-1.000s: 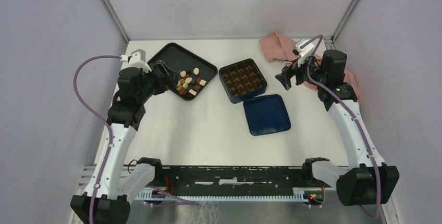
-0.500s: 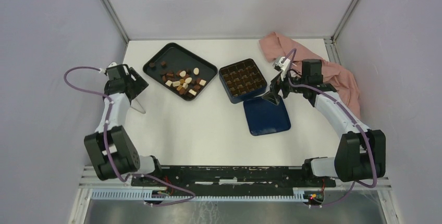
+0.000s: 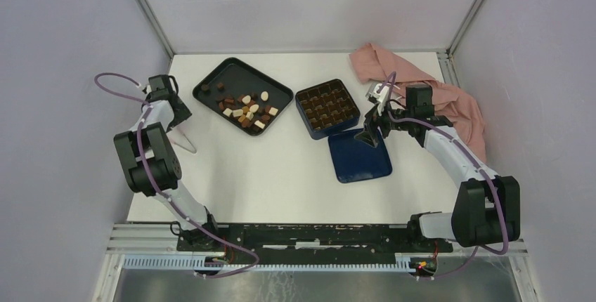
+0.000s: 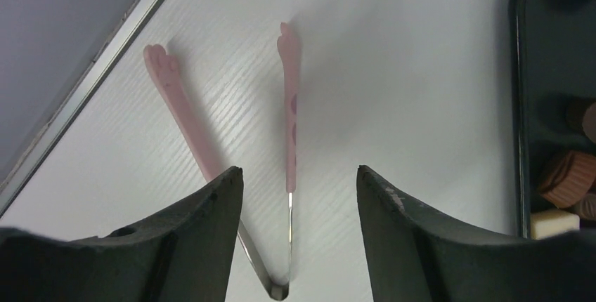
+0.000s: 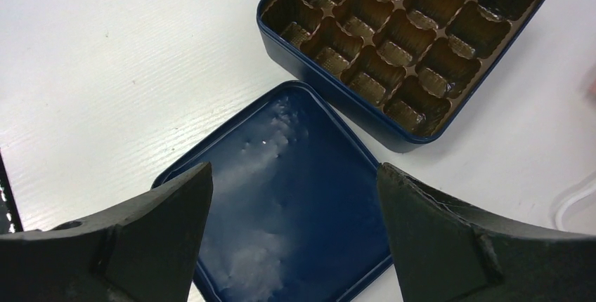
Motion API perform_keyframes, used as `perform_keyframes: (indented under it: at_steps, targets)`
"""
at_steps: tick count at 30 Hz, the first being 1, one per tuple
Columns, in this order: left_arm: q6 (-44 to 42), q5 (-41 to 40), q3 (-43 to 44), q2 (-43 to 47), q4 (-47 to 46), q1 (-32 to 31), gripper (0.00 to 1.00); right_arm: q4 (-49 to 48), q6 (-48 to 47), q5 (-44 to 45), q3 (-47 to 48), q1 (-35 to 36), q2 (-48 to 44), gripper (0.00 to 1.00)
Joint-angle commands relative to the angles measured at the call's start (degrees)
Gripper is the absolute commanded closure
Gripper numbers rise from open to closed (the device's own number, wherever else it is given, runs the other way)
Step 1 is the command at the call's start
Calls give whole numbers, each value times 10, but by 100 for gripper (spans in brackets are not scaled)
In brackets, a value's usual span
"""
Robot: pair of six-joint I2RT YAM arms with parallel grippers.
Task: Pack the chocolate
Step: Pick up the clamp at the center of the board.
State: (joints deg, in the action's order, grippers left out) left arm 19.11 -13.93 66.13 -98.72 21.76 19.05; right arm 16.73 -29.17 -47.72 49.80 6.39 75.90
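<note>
1. The chocolate (image 3: 247,111) lies loose in the black tray (image 3: 232,74), mostly in the half nearer the box (image 5: 327,86). Every pocket of the box that shows is empty, so I judge that packing has not begun.
2. The left gripper (image 4: 299,172) hangs low over the pink tongs (image 4: 289,105) on the table (image 4: 422,70), beside the tray. Its jaws are apart and straddle the tongs just above the hinge. One tong arm passes behind the left finger, and I cannot tell if they touch.
3. The right gripper (image 5: 295,168) is spread wide and holds nothing. It hovers over the blue lid (image 5: 281,197), which lies face up against the box's near corner.
4. Risk: the jaws sit close to the hinge, so a squeeze there may barely close the far tips, or the thin metal may slip and twist out.
5. Risk: a grip on only one arm would skid the tongs across the smooth table toward the wall rail.
6. Risk: the pieces are tiny and crowded, so the tongs could nudge neighbours or drop one short of a pocket.
7. The pieces share no heading; the heap's long axis runs along the tray's length. The tongs form a V, with the hinge toward the wrist and the pink tips pointing away.
</note>
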Motion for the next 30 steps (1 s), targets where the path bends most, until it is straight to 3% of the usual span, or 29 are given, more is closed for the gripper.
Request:
perform_keyframes:
  at_steps: [1,11,15,17,22,25,30]
  targets:
    - [-28,-32,51,-42,36,2,35,21,-28,-21,33,2,11,9]
    - [-36,-30,86,-109,62,2,59,26,-30,-31,35,3,13,9]
    - [-41,-31,96,-127,66,2,60,26,-31,-32,35,2,14,9]
    - [-41,-28,98,-135,66,3,71,26,-32,-31,35,3,14,9]
    - [-39,-13,97,-143,65,2,87,26,-34,-27,34,3,15,9]
    - [-37,3,97,-129,65,2,98,27,-36,-27,33,3,15,9]
    - [-27,68,63,-22,43,-17,98,19,-37,-47,26,3,14,9]
